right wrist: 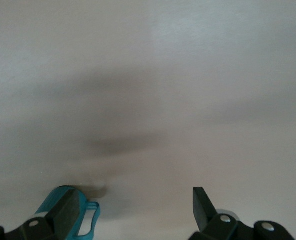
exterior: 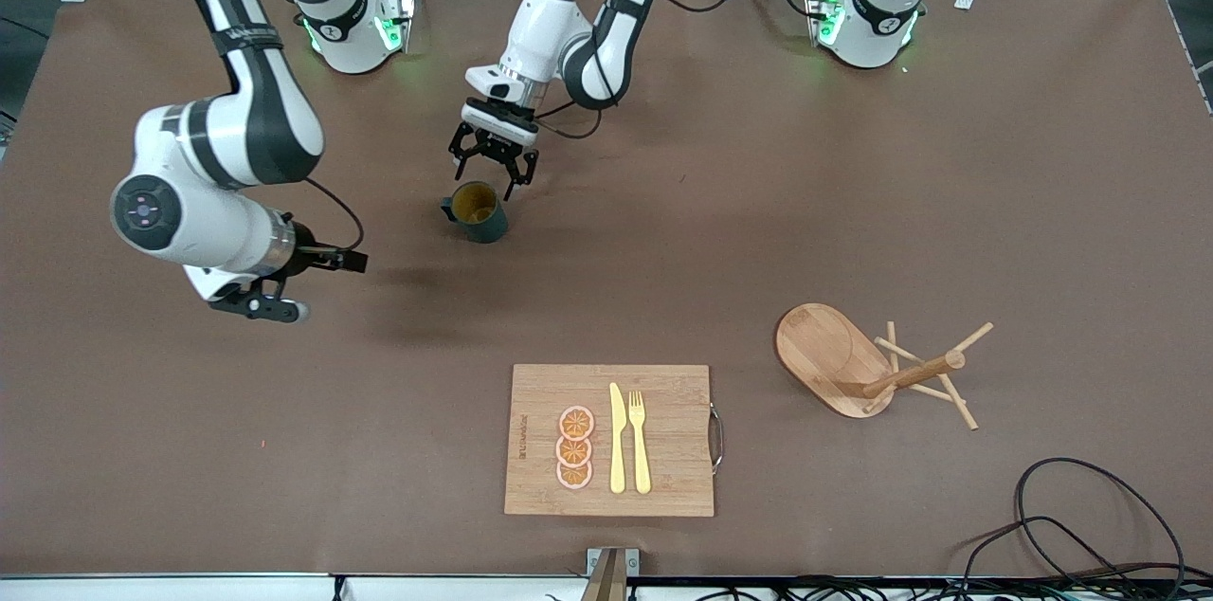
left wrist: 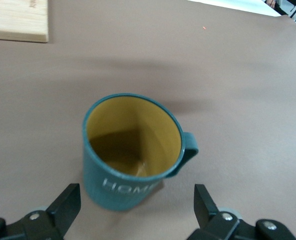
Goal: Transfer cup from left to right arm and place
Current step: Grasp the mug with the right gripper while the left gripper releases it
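On table, teal cup, yellow inside

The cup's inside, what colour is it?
Mustard yellow inside the teal-green cup; the left wrist view shows it best.

A wooden cutting board lies near the front edge of the brown table. On the board, three orange slices sit beside a yellow knife and fork. A wooden peg stand lies tipped over toward the left arm's end from the board.
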